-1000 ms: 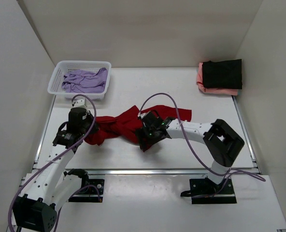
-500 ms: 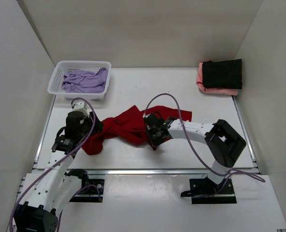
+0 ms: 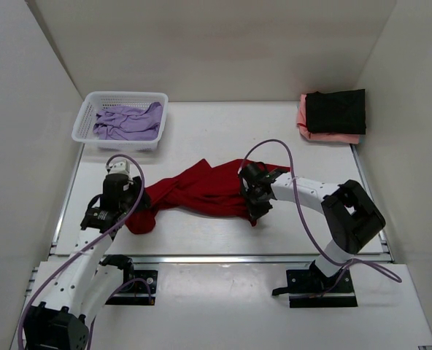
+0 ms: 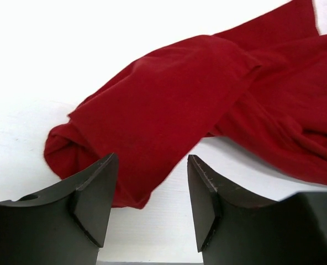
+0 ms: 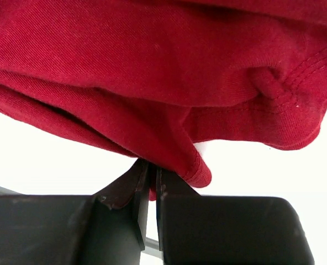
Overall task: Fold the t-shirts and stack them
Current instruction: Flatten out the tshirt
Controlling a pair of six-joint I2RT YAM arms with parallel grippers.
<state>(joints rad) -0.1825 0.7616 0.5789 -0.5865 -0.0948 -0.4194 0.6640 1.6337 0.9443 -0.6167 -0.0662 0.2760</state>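
The long t-shirt (image 3: 201, 191) lies across the table (image 3: 201, 138) between your two tools. One end lies on the table beyond the fingers of your left gripper (image 4: 149, 165), and an edge at the other end sits clamped in your right gripper (image 5: 150, 172). Well ahead of your left gripper stands the basket (image 3: 87, 111), with the basket t-shirt (image 3: 128, 121) inside it. Far ahead of your right gripper and off to its right, the upper t-shirt (image 3: 336, 109) rests on the lower t-shirt (image 3: 302, 120) — both at the table's far corner.

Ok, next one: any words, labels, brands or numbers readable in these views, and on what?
None can be read. The red t-shirt, lavender t-shirt, black t-shirt, pink t-shirt and white basket show no print, tag or number.
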